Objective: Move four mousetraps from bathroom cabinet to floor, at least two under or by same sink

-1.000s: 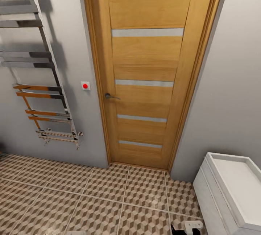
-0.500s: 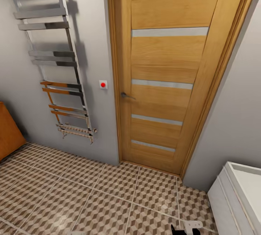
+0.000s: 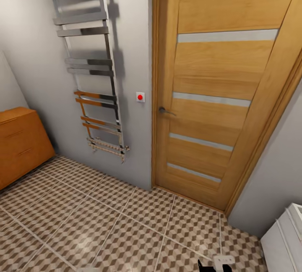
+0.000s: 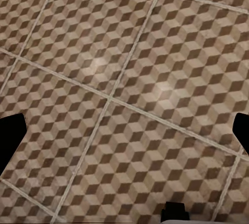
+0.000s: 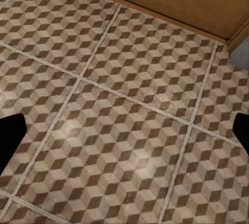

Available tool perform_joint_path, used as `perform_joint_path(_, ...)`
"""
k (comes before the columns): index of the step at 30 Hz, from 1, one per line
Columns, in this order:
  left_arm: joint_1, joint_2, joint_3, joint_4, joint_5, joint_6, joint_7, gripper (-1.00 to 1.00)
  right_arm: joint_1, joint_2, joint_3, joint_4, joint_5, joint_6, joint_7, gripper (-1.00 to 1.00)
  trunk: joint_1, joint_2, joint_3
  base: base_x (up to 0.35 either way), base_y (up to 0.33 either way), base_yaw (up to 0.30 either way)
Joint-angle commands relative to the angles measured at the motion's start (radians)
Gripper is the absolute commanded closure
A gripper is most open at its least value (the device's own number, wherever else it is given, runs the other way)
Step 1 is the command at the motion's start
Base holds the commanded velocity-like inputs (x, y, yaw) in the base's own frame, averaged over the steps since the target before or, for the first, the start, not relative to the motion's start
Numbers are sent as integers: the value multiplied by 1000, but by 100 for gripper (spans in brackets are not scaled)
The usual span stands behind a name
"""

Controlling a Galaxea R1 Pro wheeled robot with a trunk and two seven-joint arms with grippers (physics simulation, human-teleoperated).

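A: What's around the wooden door (image 3: pixel 218 91) here?

B: Cube-pattern bathroom floor (image 3: pixel 105 226) in front of it. The orange-brown cabinet (image 3: pixel 19 146) sits well to its left, drawers closed, past the chrome towel rail (image 3: pixel 90 70) and a red wall button (image 3: pixel 140 97). A corner of the white vanity (image 3: pixel 285 242) is off to its right.

A: Grippers?

B: The left gripper (image 4: pixel 124 130) and right gripper (image 5: pixel 124 130) both hang over bare tile with fingers spread wide, nothing between them.

Left pincer (image 4: pixel 124 130) fingertips spread wide, nothing between them, right pincer (image 5: pixel 124 136) likewise — both pointing downward
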Motion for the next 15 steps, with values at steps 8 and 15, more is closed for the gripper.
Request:
perform_joint_path(8, -1, -1, -8, 3, 4, -4, 2, -100, 0, 0, 9, 0, -6, -2, -3, -100, 1, -2, -2, 0, 0, 289)
perform_joint_path(15, -1, -2, -8, 3, 4, -4, 2, -100, 0, 0, 9, 0, -6, -2, -3, -100, 1, -2, -2, 0, 0, 289)
